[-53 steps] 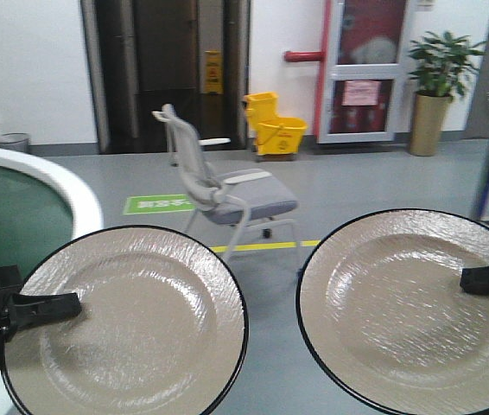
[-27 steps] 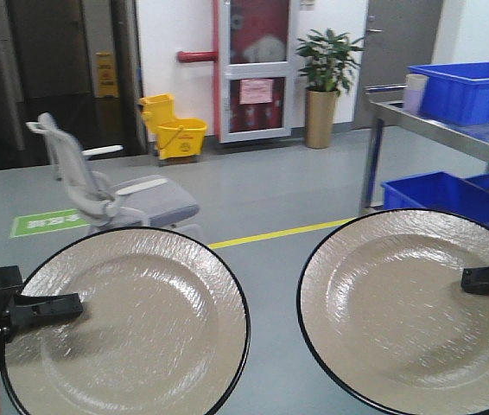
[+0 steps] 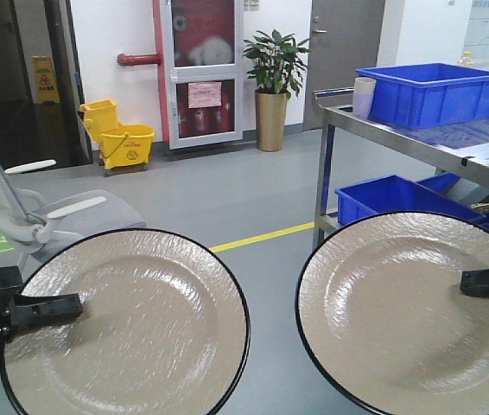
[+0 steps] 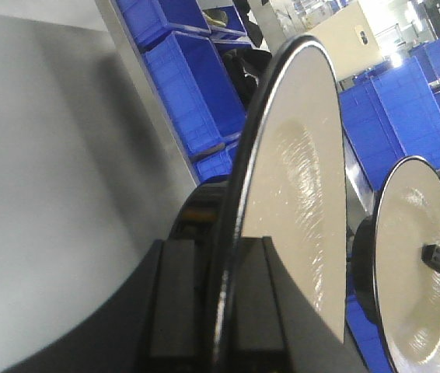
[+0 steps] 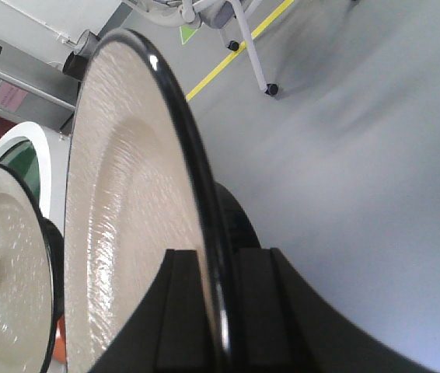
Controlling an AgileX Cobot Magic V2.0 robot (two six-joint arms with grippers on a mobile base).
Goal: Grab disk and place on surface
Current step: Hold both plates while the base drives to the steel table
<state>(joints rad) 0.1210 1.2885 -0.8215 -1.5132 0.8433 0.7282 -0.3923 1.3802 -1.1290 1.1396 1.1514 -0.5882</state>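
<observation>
- Background things have slid leftward since half a second ago: the grey mesh chair [image 3: 46, 220] is now cut by the frame edge at 9 o'clock, and the yellow mop bucket [image 3: 123, 138] sits at 11 o'clock.
- The potted plant [image 3: 275, 60] has shifted to 12 o'clock.
- The metal tabletop [image 3: 465, 143], shiny, grey and reflective, now fills more of the 2 o'clock area. A blue plastic crate [image 3: 430, 91] stands on it and blue bins [image 3: 391, 194] sit beneath.
- Both disks keep their places in the front view. The left disk [image 3: 128, 324] is at 7 o'clock and the right disk [image 3: 409, 311] at 5 o'clock, side by side and apart.
- Each is a round, shallow beige plate with a glossy, finely streaked face and a thin black rim.
- Neither touches the tabletop; grey floor and a yellow floor line [image 3: 262, 235] lie beyond them.
- The left gripper [image 4: 218, 256] pinches the left disk's rim between flat black fingers, one on each face.
- The right gripper [image 5: 218, 264] clamps the right disk's rim the same way.
</observation>
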